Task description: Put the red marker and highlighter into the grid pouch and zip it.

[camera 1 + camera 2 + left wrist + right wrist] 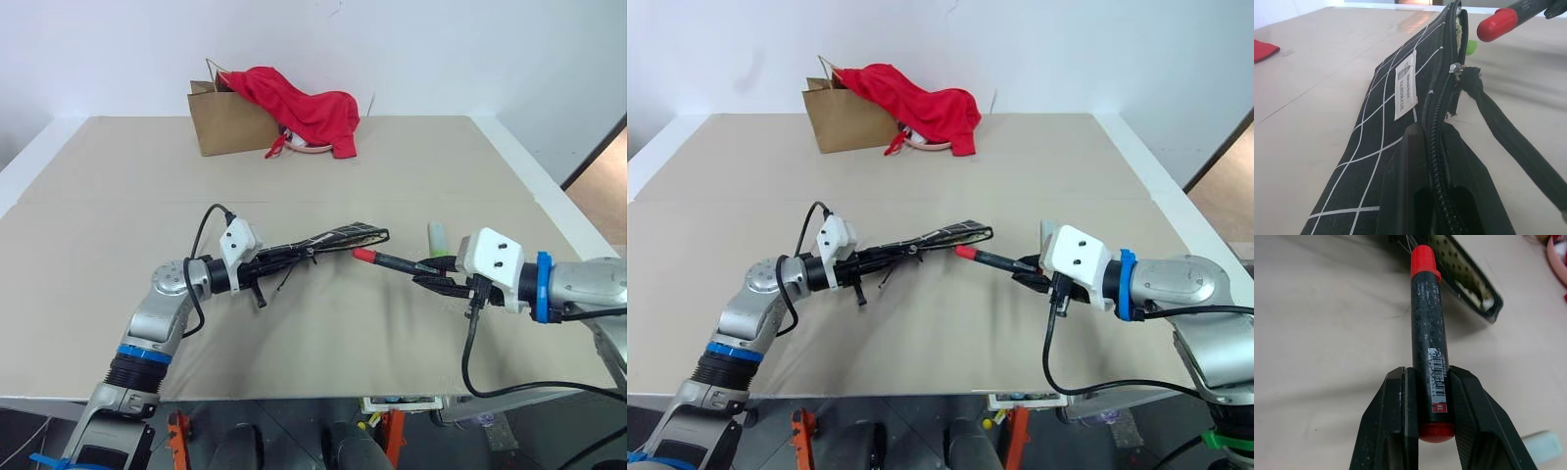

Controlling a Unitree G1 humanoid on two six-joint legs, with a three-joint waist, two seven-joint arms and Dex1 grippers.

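My left gripper is shut on one end of the grid pouch, holding it edge-up above the table. The pouch is black with white grid lines and a white label, and its zipper gapes at the far end. My right gripper is shut on the red marker, a dark barrel with a red cap. The cap points at the pouch's open end, a short gap away. The highlighter, pale with a lime-green cap, lies on the table just behind my right gripper.
A brown paper bag stands at the table's far edge with a red cloth draped over it and spilling to the right. The tan table stretches wide on both sides.
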